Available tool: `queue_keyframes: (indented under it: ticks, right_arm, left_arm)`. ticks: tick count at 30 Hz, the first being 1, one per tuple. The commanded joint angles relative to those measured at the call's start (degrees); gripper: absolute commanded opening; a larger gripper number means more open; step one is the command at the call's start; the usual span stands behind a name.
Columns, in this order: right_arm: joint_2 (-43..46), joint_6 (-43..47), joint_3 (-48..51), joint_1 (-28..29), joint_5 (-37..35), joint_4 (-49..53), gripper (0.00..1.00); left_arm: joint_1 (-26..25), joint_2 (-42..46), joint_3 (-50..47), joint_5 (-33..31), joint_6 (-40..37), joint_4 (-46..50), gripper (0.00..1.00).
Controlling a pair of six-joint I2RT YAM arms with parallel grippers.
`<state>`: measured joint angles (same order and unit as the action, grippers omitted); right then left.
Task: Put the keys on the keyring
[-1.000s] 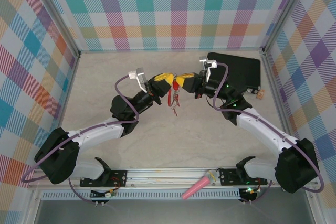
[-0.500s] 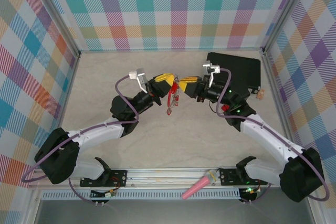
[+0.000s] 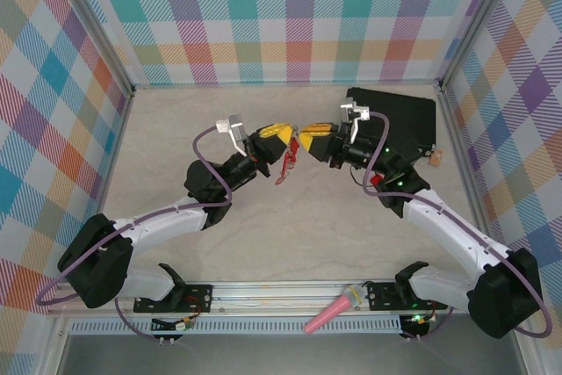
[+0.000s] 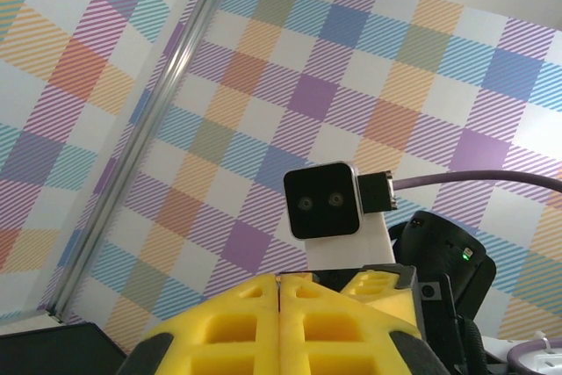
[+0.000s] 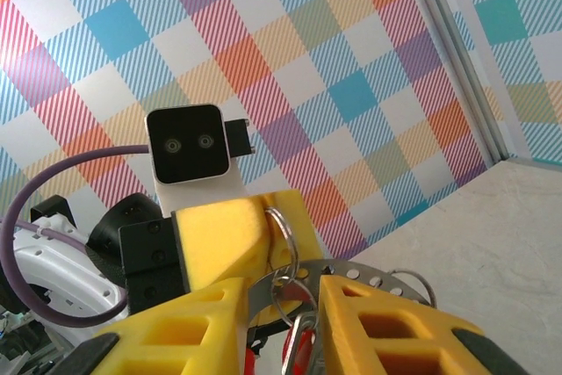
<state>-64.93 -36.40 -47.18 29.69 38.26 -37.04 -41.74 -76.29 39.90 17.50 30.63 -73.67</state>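
Just toward 12 o'clock from table centre, the left gripper and right gripper point their yellow fingertips at each other, nearly touching. Red keys dangle under the left tips. A black box sits at 2 o'clock and a pink cone at 5 o'clock.

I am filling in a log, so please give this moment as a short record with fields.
left tool: shut on the keyring
right tool: open, one finger each side of the keyring
keys: red heads, hanging below the two tools
black box: on the table, behind the right tool
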Motion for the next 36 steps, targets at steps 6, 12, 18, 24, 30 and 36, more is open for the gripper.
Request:
queue_keyframes:
  ticks: [6, 12, 18, 24, 30, 36]
  right_arm:
    - [-2.6, -0.8, -3.8, 0.1, 3.3, -3.7, 0.27]
    - [-3.2, -0.9, -4.2, 0.1, 4.3, -4.1, 0.23]
    - [-3.5, -0.9, -4.0, 0.1, 4.9, -3.8, 0.16]
    - [-2.9, -0.1, -4.0, 0.1, 5.2, -3.7, 0.05]
    - [-1.4, 2.3, -4.2, 0.1, 4.7, 0.3, 0.0]
    - [1.1, 7.7, -3.9, -0.1, 3.7, 8.8, 0.0]
  left_arm:
    - [-0.5, 0.2, 0.7, 1.3, 0.7, -3.2, 0.0]
    - [-0.5, 0.0, 0.6, 1.2, 0.7, -3.1, 0.0]
    - [-0.5, -0.2, 1.0, 1.3, 0.8, -3.2, 0.0]
    - [-0.5, -0.9, 0.9, 1.5, 1.2, -3.1, 0.0]
    - [-0.5, -1.3, 0.6, 0.7, 1.5, -3.1, 0.03]
    - [0.9, -0.2, -0.6, 0.7, 2.2, -3.0, 0.26]
